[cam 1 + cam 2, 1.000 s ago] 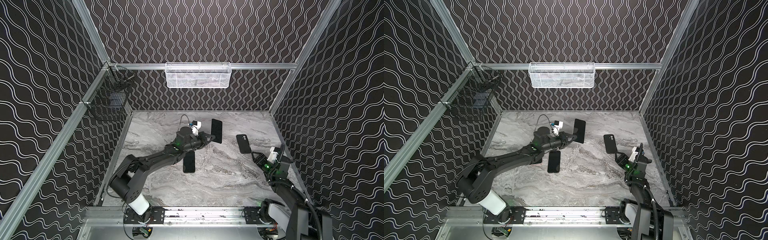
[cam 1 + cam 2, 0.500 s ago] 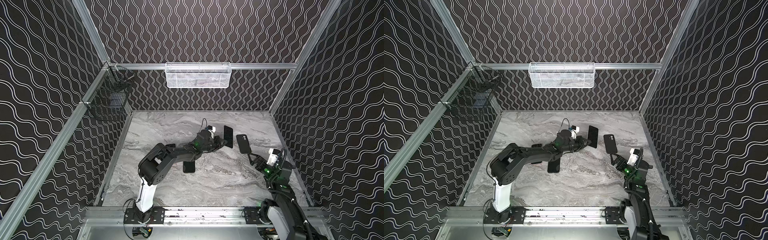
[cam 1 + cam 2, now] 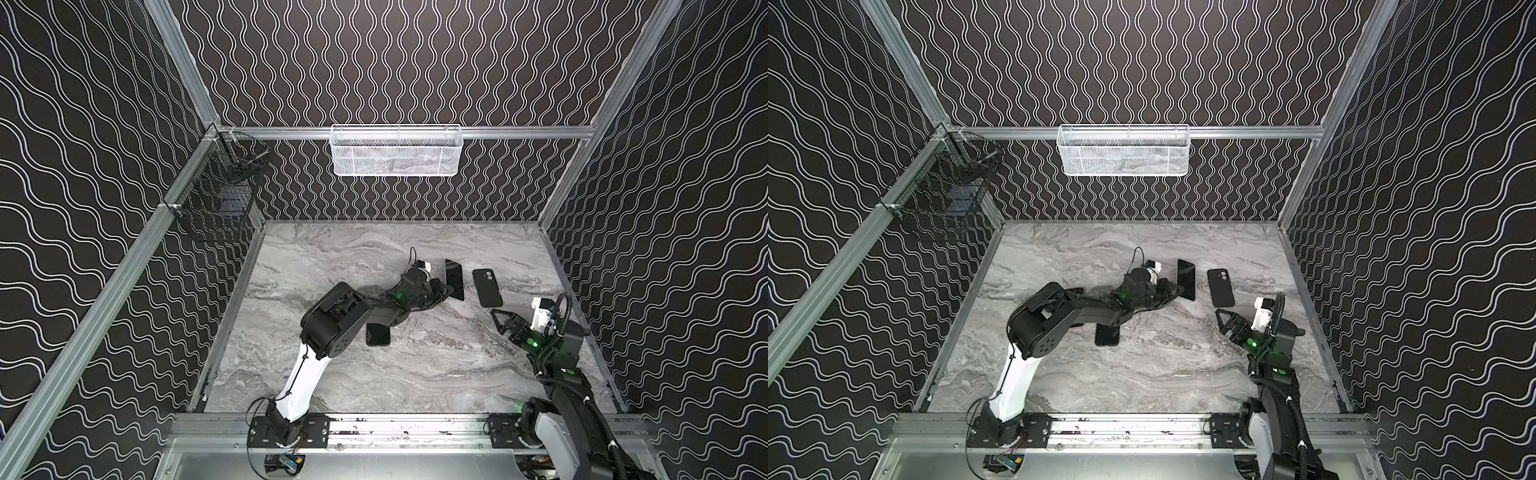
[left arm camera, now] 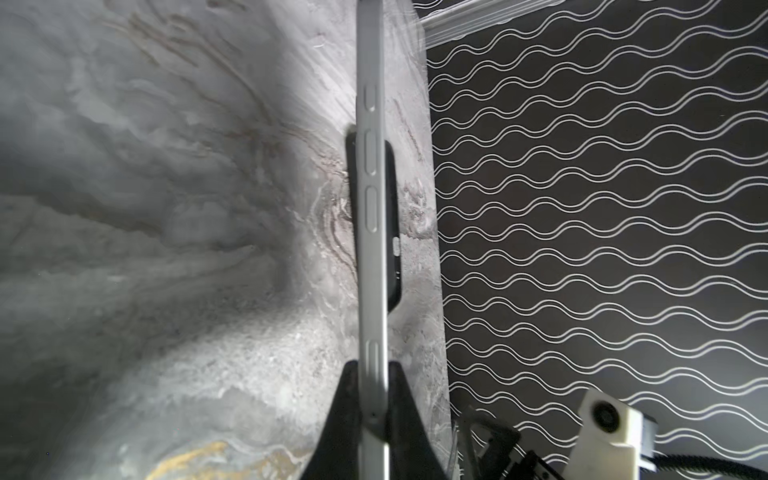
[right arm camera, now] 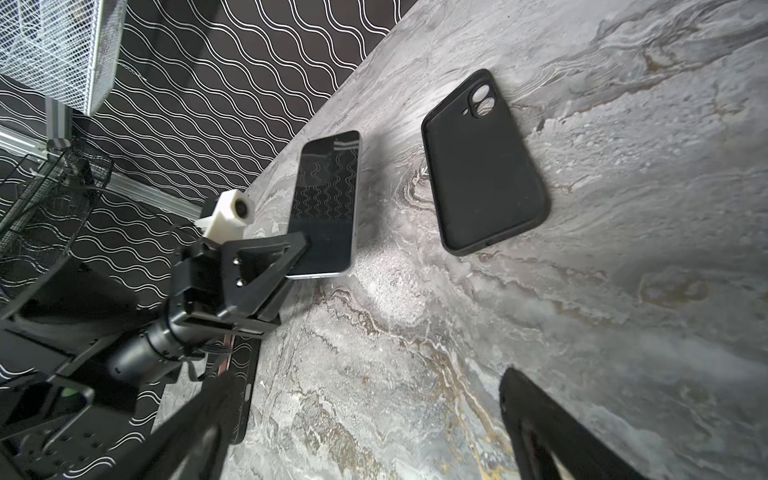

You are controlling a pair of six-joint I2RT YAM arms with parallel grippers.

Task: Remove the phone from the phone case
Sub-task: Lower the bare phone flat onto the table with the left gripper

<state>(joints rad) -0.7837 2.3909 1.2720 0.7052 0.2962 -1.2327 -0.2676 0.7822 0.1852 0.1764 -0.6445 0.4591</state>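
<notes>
The right end effector [image 3: 497, 322] hangs wide open and empty near the soft black phone case [image 3: 487, 287], which lies open side up on the grey marbled desk [image 3: 415, 365]. Just beside the case, the left end effector [image 3: 446, 292] clamps one end of the silver-edged dark-screened phone [image 3: 454, 278]. It is best to lower the phone flat before releasing it.

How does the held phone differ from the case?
The phone is clamped in the shut left gripper and tilted; the case lies flat on the table, untouched. The phone shows a glossy screen and silver edge; the case is matte black with a camera cutout. Both have similar outlines.
</notes>
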